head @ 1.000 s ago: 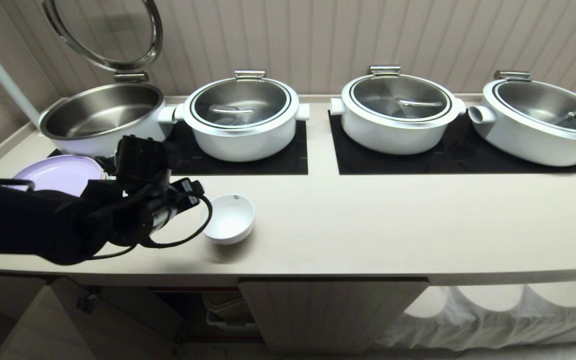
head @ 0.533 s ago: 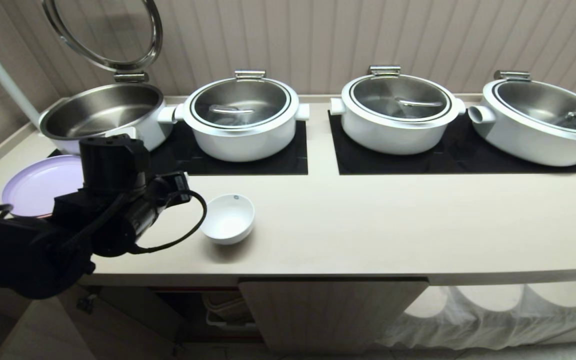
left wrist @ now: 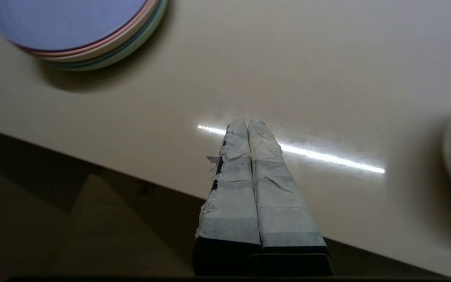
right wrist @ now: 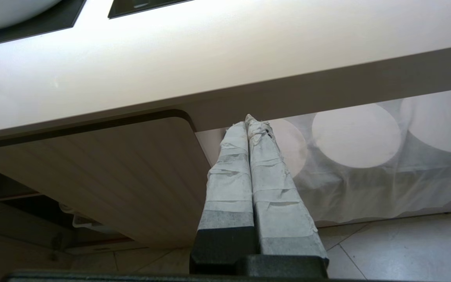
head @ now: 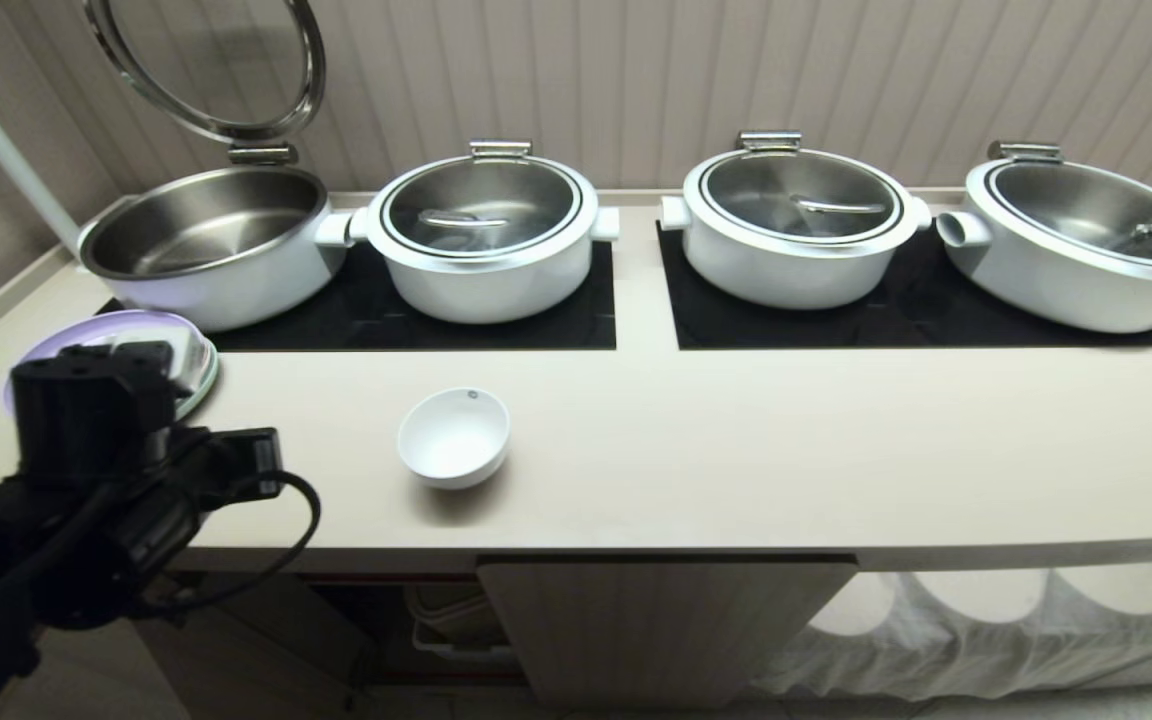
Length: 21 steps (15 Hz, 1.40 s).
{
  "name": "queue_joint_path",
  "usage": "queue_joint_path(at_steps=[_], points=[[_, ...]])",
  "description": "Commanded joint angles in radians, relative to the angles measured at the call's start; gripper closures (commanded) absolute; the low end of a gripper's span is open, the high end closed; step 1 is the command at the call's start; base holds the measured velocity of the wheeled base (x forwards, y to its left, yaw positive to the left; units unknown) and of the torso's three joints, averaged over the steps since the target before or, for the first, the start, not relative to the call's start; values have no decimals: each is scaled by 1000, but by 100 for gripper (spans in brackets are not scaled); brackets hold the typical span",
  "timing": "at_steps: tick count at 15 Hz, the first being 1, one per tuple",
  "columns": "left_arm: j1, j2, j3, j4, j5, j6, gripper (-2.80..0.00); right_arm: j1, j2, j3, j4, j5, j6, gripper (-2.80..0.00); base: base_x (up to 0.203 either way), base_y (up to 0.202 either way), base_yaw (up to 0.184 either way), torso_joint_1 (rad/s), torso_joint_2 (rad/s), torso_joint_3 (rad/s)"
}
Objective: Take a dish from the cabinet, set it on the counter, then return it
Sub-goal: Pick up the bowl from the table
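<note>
Small round white ceramic bowl (head: 454,437) sits upright on the long cream-beige countertop (head: 736,450)
Left gripper (left wrist: 248,124), taped fingers pressed together and empty, hangs over the counter's front edge, between the bowl and the stacked pastel plates (left wrist: 73,31); right gripper (right wrist: 249,120) likewise closed, below the counter

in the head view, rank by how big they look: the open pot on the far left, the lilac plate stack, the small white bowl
1. Open pot, clearly the largest.
2. Lilac plate stack: wider than the bowl, though the left arm hides much of it, so its full extent is uncertain.
3. White bowl, the smallest, sitting nearer the camera than the pot.
</note>
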Motion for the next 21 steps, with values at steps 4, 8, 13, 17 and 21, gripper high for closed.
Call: queue_joint_path(at_steps=[4, 8, 13, 17, 21], points=[[314, -260, 221, -4, 3, 58, 0, 0, 0, 0, 0, 0, 1, 0, 0, 0, 0, 0, 0, 0], [412, -419, 322, -8, 2, 82, 0, 0, 0, 0, 0, 0, 1, 0, 0, 0, 0, 0, 0, 0], [456, -603, 488, -13, -48, 105, 0, 0, 0, 0, 0, 0, 1, 0, 0, 0, 0, 0, 0, 0], [442, -690, 493, 8, -189, 135, 0, 0, 0, 0, 0, 0, 1, 0, 0, 0, 0, 0, 0, 0], [440, -905, 490, 170, -275, 235, 0, 0, 0, 0, 0, 0, 1, 0, 0, 0, 0, 0, 0, 0]])
